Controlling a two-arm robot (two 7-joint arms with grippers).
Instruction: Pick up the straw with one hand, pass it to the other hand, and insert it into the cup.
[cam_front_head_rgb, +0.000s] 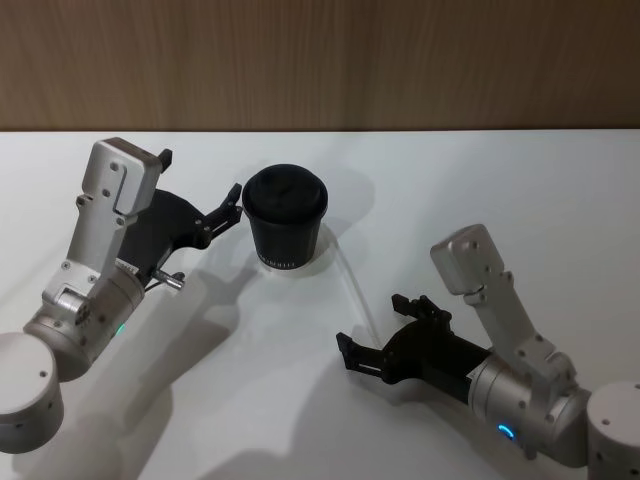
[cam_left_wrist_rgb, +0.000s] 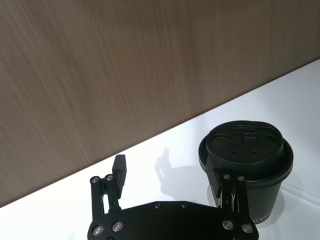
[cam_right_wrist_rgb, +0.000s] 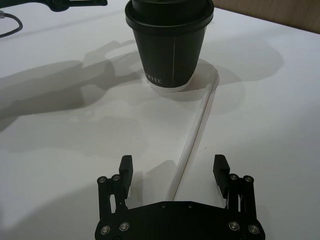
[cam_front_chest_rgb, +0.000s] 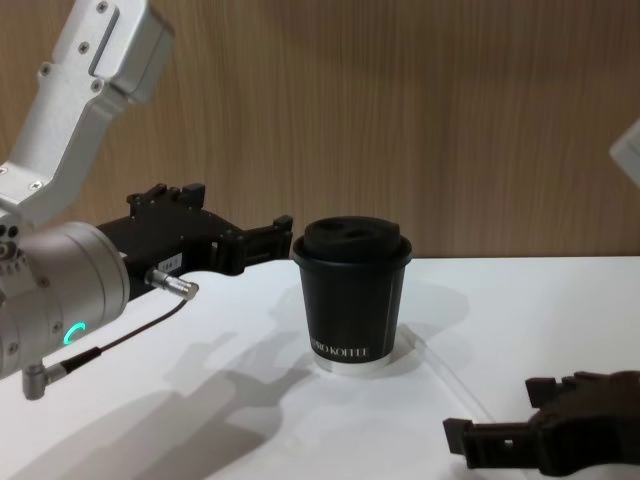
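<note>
Nearest the robot, right end effector (cam_right_wrist_rgb: 172, 166) low over the white bench (cam_front_head_rgb: 560, 190), fingers spread wide, gripping nothing. Straw (cam_right_wrist_rgb: 199, 125) lies flat on the bench; its near end runs between those two open fingers, touching neither as far as the right wrist view shows. From there the straw slants away toward the cup (cam_front_head_rgb: 285, 218), its far end just beside the cup's base on the robot's right side. Cup stands upright, lid on, lettering low on its wall. Left end effector (cam_left_wrist_rgb: 167, 170) is held off the bench at lid height on the cup's left side, also spread wide and empty; one finger (cam_front_chest_rgb: 272, 238) sits right against the lid's rim, contact not confirmable. A thin dark cable (cam_front_chest_rgb: 130, 335) with a metal plug hangs by the left wrist. Wood-grain wall (cam_front_head_rgb: 320, 60) behind the bench.
</note>
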